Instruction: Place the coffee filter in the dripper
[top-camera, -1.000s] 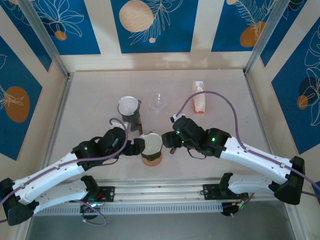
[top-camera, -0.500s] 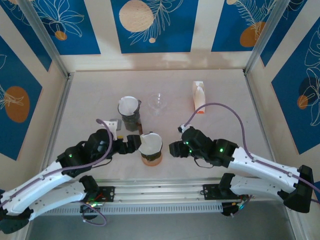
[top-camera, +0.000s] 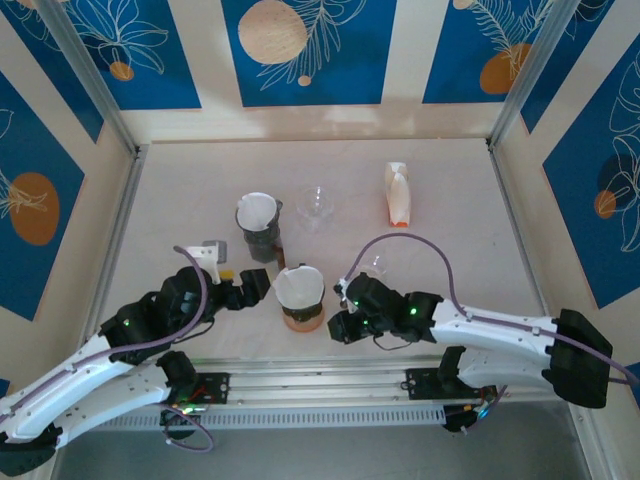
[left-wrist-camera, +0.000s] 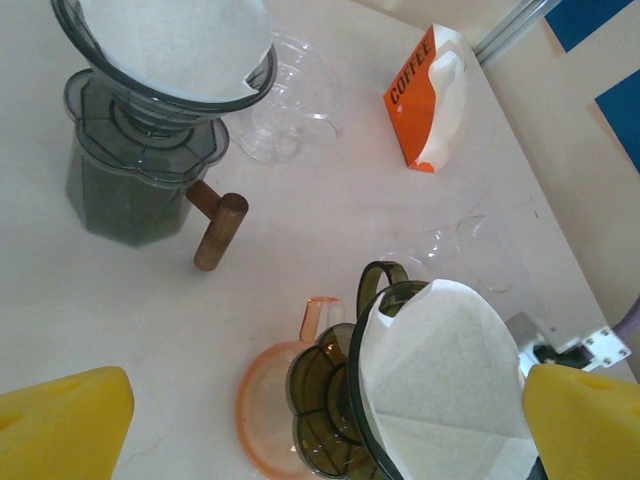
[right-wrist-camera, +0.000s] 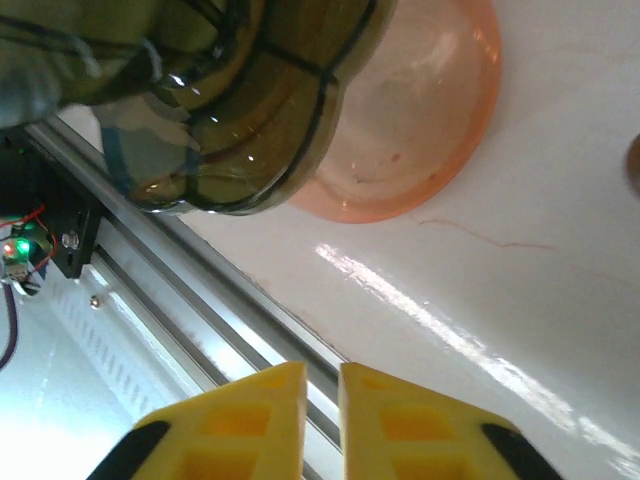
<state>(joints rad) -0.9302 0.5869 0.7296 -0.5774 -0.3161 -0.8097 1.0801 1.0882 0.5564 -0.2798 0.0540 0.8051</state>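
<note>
Since the coffee filter already sits inside the dripper, the placing looks done, or nearly.

- The left end effector is spread wide and holds nothing. The dripper and filter lie ahead of its two fingers, the filter close to the right-hand finger.
- The right end effector is pinched narrow with nothing between its fingers. The dripper's glass wall and its orange saucer are just ahead of the tips, apart from them.
- The filter is seated as an open cone, and its paper edge stands above the dripper rim on the side toward the left end effector.
- Beyond the left end effector there is a second dripper with a filter, a clear glass and a coffee bag. All are well apart from it on the desk.

Risks, as I judge them:
- The left fingers are near the dripper. A sideways swing on the way out could clip the raised paper edge and pull the filter askew or out.
- The same swing could nudge the dripper off its saucer, since the stack looks top-heavy.
- The right tips are low and near the saucer. A forward push would shove the whole stack.
- The paper is light, so any brush could shift it.
</note>
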